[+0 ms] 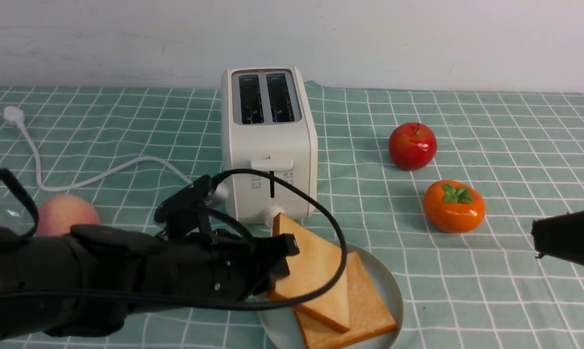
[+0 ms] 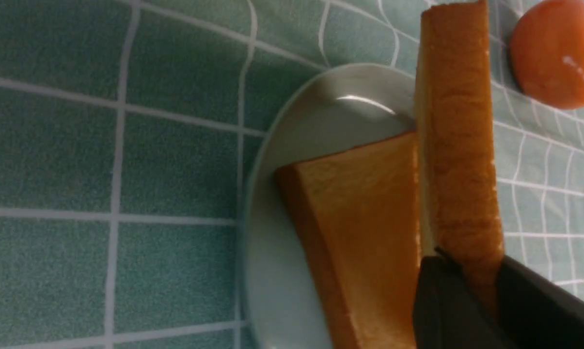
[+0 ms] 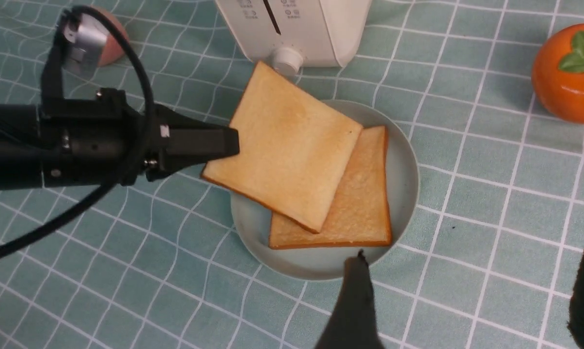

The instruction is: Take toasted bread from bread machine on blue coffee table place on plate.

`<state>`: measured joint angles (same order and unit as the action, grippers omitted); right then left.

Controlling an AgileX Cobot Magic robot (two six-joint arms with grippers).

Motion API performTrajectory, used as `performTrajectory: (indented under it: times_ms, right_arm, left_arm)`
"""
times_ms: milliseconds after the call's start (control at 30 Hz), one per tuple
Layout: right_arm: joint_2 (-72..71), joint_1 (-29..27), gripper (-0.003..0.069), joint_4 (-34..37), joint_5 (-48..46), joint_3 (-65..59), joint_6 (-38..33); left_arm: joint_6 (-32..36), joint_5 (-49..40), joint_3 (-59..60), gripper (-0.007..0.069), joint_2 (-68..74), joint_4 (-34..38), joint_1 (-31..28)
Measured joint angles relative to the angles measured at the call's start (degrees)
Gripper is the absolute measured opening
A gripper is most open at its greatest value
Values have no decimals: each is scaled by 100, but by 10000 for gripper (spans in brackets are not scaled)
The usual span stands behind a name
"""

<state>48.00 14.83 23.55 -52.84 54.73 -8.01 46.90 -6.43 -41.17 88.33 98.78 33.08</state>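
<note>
Matt, finely woven cloth covers the tabletop (image 1: 514,271). The bread machine (image 1: 272,140) is smooth satin plastic; the plate (image 3: 403,179) glossy; the toasted bread (image 3: 292,140) dry, porous; the persimmon (image 1: 454,206) shiny.

The toaster (image 1: 270,145) is cream-white, with a grey top, dark slots and small dark icons printed on its front. The worktop (image 1: 514,145) under it is covered in pale green cloth gridded in white. In front of the toaster, the plate (image 1: 385,278) is pale blue-green. The upper toast slice (image 1: 311,271) and lower toast slice (image 1: 369,310) have pale golden faces and orange-brown crusts. Right of the toaster are a glossy red apple (image 1: 412,145) and an orange persimmon (image 1: 454,206) with green leaves. Left of it are a pinkish peach (image 1: 66,213) and a white power cord (image 1: 13,116). The left arm (image 1: 102,271) is black.
</note>
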Motion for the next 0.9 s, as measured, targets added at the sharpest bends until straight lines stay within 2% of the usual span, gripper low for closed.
performTrajectory:
  times_ms: [133,233,267,300,367,433,467,533,567,600,633,700,833,867,900]
  right_arm:
    - [0,0,547,6,-25,0,0]
    - [0,0,536,-28,-104,0,-8]
    - [0,0,516,-111,-133,0,-34]
    - [0,0,497,-209,-147,0,-50]
    - [-19,0,425,-395,-176,0,-69]
    - [-137,0,308,-715,-176,0,7]
    - [-330,0,209,-985,-176,0,177]
    - [-762,0,56,-1467,-76,-61,488]
    - [-972,0,13,-1685,-1,-130,589]
    - [-1026,0,13,-1685,21,-153,611]
    - [-1427,-7,-14,-1908,191,-369,704]
    - [-1957,-14,-19,-2020,478,-779,755]
    - [-2938,-20,-19,-1870,1182,-1963,991]
    - [-3059,-20,-19,-1827,1228,-2081,1028]
    - [-3308,-20,-17,-1667,1399,-2522,1139]
  left_arm:
    - [273,332,0,250,23,21,25]
    - [553,938,0,418,-145,21,31]
    - [734,1308,0,497,-352,21,31]
    - [859,1512,0,539,-486,26,31]
    - [1198,1824,0,607,-805,68,31]
    - [1773,1922,5,647,-1243,100,31]
    - [2212,1839,33,651,-1576,110,31]
    - [2573,1543,154,623,-2185,110,50]
    - [2636,1380,220,600,-2479,110,65]
    - [2642,1339,239,585,-2536,110,72]
    - [2686,950,380,521,-2907,110,86]
    - [2724,467,589,424,-3294,104,92]
    - [2671,-1324,1010,86,-3721,-31,92]
    - [2637,-1576,1038,58,-3732,-86,92]
    - [2409,-2693,1097,-10,-3707,-498,92]
